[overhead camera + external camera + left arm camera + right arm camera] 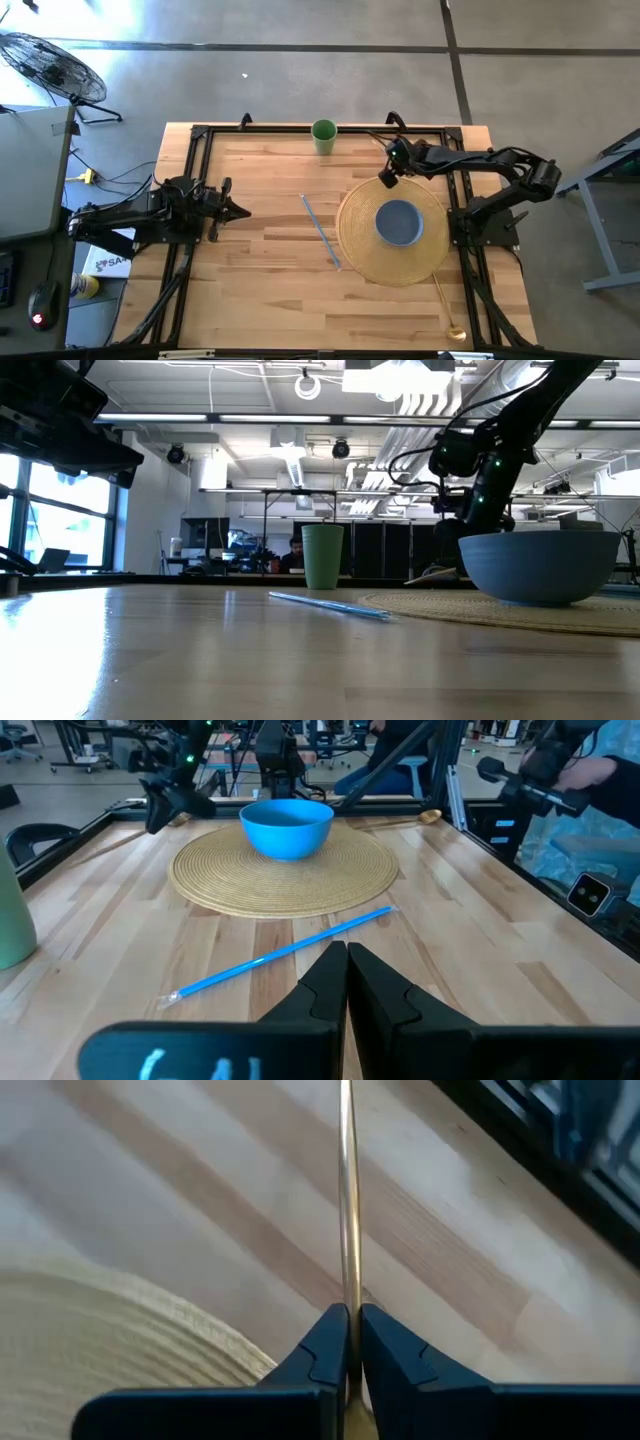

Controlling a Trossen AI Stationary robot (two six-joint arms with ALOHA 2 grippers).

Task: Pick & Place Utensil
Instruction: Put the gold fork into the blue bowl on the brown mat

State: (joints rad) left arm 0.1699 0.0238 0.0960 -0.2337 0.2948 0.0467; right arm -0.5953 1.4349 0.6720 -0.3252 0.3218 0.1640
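My right gripper [386, 180] hangs over the far left rim of the round woven mat [392, 232] and is shut on a thin gold utensil [347, 1190]. A blue bowl [400, 222] stands on the mat. A blue straw [322, 232] lies flat on the wood left of the mat. A green cup [324, 137] stands at the far edge. A gold spoon [447, 305] lies near the near right corner. My left gripper [347, 960] is shut, empty, and waits at the table's left side [240, 211]. My right gripper pinches the gold utensil's thin handle [347, 1280] between its two fingers. The handle runs straight out ahead from between the fingertips, over bare wood beside the mat's edge. Which end it holds, and whether the utensil is clear of the table, cannot be told.
A black frame [200, 135] runs along the table's left, far and right edges. There is bare wood between the straw and my left gripper and along the near edge. Beyond the table are a fan [50, 65] and a person at the right of the left wrist view [590, 780].
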